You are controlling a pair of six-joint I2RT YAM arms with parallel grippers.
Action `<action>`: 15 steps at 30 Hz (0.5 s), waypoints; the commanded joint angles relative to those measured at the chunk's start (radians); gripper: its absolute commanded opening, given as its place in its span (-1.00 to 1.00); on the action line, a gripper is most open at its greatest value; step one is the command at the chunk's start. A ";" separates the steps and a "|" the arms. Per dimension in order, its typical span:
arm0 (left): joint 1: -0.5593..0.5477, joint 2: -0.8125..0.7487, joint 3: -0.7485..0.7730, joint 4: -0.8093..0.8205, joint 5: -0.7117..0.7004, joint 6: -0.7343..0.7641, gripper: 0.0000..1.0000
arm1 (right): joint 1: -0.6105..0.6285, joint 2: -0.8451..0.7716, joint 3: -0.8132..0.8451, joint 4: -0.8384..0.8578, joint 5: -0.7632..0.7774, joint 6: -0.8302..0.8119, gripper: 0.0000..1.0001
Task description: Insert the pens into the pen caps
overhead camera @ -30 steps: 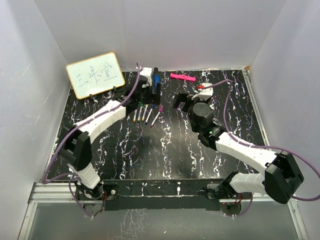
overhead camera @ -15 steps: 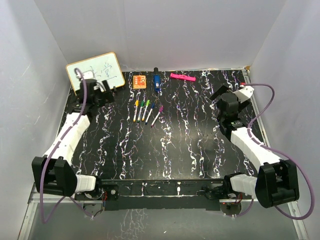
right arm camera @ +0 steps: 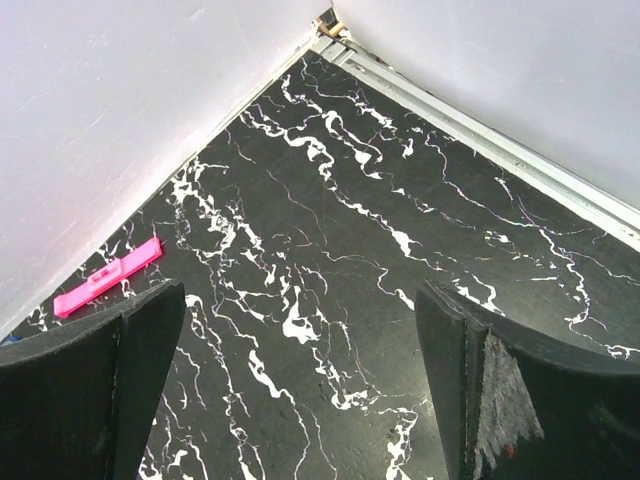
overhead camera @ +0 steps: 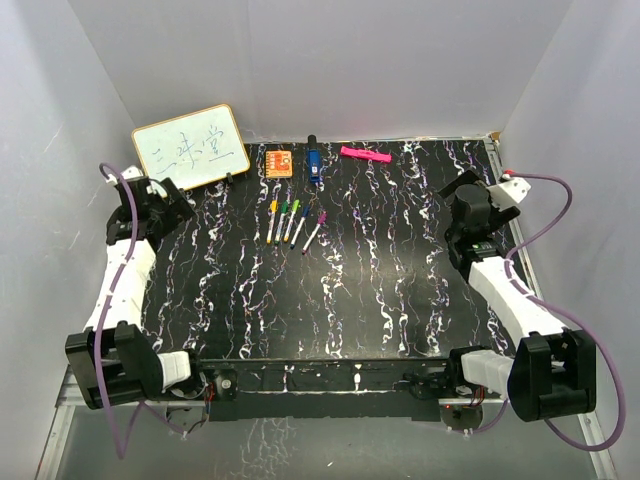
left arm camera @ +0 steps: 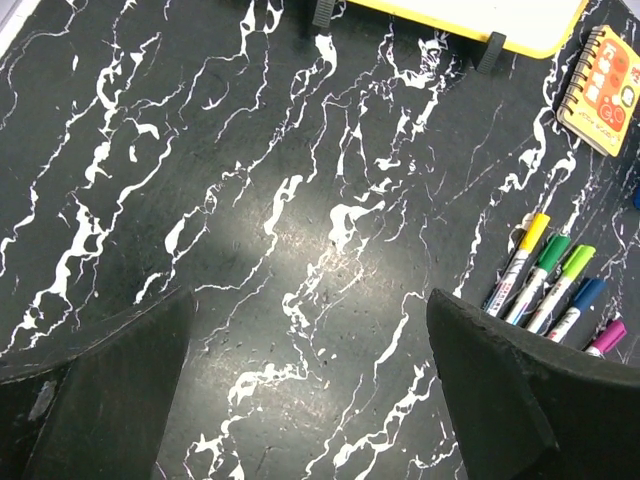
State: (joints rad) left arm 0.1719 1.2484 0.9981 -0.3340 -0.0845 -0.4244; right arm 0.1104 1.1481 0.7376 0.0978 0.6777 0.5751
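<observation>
**A:** Where are the pens?

**B:** The pens (overhead camera: pixel 293 222) lie on the black marbled table (overhead camera: pixel 380 290), toward the far side and a little left of the middle. There are five white barrels side by side in a slightly fanned row. The one furthest right lies a little apart from the rest and slants more.

**A:** And the caps?

**B:** Each barrel has one of the coloured ends (left arm camera: pixel 553 250) pointing toward the back wall. From left to right they are yellow, dark green, light green, blue and purple. I cannot tell whether those pieces are caps pushed on.

**A:** What is the left gripper doing?

**B:** The left gripper (left arm camera: pixel 310 300) has its fingers spread wide with nothing between them. It hangs over the left part of the table near the whiteboard (overhead camera: pixel 190 148), well apart from the pens, which lie off to its right.

**A:** And the right one?

**B:** The right gripper (right arm camera: pixel 300 290) is also spread wide and empty. It is at the right side of the table, looking toward the far right corner.

**A:** Is anything close to the pens?

**B:** An orange notebook (overhead camera: pixel 279 162) and a blue object (overhead camera: pixel 313 165) sit just beyond them. A flat pink bar-shaped object lies by the back wall.
</observation>
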 commanded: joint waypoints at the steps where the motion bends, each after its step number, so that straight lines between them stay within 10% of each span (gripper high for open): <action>1: -0.002 -0.087 -0.035 0.003 0.049 -0.013 0.97 | -0.002 0.017 0.042 -0.007 0.010 0.018 0.94; 15: -0.001 -0.097 -0.022 -0.013 0.035 -0.034 0.97 | -0.002 0.037 0.043 -0.018 -0.007 0.036 0.96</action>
State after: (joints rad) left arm 0.1707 1.1660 0.9573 -0.3256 -0.0528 -0.4549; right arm 0.1108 1.1866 0.7387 0.0605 0.6586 0.6003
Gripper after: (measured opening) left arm 0.983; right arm 0.980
